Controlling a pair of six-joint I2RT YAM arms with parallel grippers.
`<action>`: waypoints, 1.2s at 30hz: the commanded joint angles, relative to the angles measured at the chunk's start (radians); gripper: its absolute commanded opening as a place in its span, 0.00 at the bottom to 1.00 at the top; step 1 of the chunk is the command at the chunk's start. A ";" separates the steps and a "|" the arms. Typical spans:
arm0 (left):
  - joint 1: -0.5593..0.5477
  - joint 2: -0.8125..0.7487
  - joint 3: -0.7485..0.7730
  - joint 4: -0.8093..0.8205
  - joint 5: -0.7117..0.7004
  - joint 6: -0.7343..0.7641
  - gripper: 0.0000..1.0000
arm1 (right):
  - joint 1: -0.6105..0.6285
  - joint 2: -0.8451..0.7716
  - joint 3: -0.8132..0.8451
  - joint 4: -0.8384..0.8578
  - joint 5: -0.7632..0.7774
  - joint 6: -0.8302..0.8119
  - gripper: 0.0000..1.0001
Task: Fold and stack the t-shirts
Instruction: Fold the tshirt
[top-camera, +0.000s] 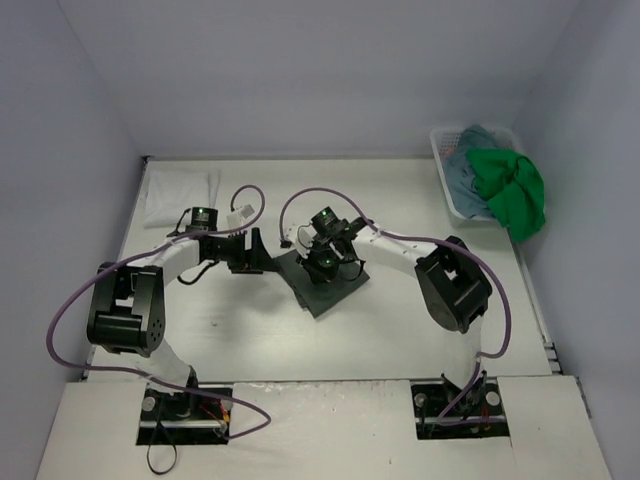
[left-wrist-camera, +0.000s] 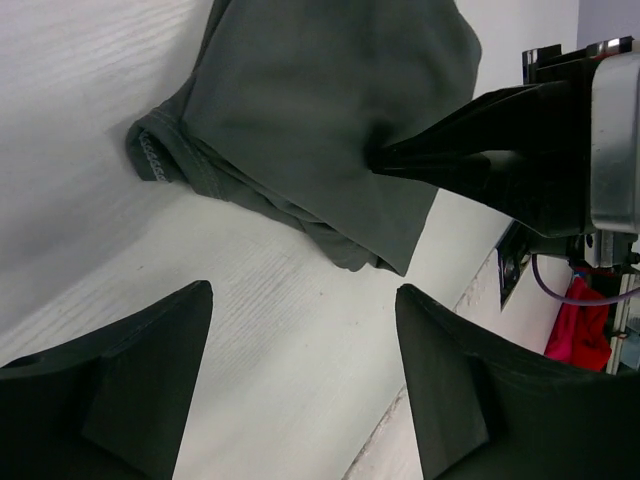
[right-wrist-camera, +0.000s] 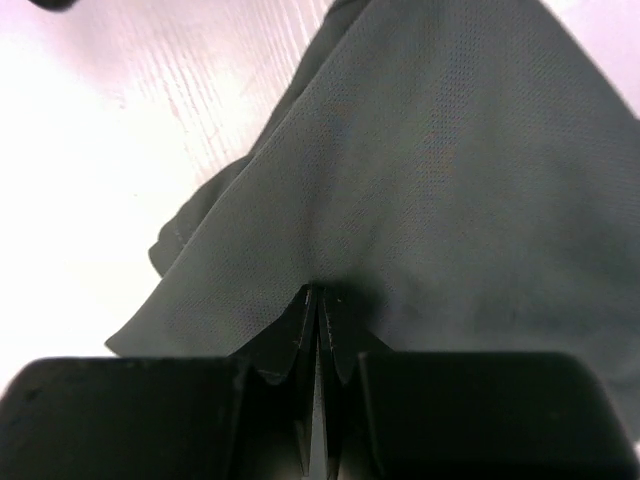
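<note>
A dark grey-green t-shirt (top-camera: 325, 288) lies folded mid-table and fills the upper left wrist view (left-wrist-camera: 320, 110) and the right wrist view (right-wrist-camera: 450, 180). My right gripper (top-camera: 322, 262) is shut, its joined tips (right-wrist-camera: 318, 296) pressed into the cloth, dimpling it; no cloth shows between the fingers. My left gripper (top-camera: 258, 250) stands open over bare table just left of the shirt, with nothing between its fingers (left-wrist-camera: 150, 370). A folded white t-shirt (top-camera: 180, 193) rests at the back left. The bright green t-shirt (top-camera: 515, 195) and the teal-blue one (top-camera: 468, 170) are heaped in the basket.
The white mesh basket (top-camera: 445, 150) stands at the back right corner, the green shirt spilling over its right rim. Purple cables loop around both arms. The right gripper's black body (left-wrist-camera: 520, 150) juts into the left wrist view.
</note>
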 joint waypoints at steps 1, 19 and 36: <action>0.003 0.019 0.015 0.072 -0.001 -0.039 0.68 | -0.001 0.004 0.039 0.031 0.022 -0.010 0.00; 0.004 0.174 0.089 0.130 0.011 -0.111 0.70 | -0.099 0.147 0.195 0.105 0.076 0.070 0.00; -0.074 0.435 0.339 0.254 -0.137 -0.259 0.76 | -0.116 0.129 0.222 0.096 0.026 0.078 0.00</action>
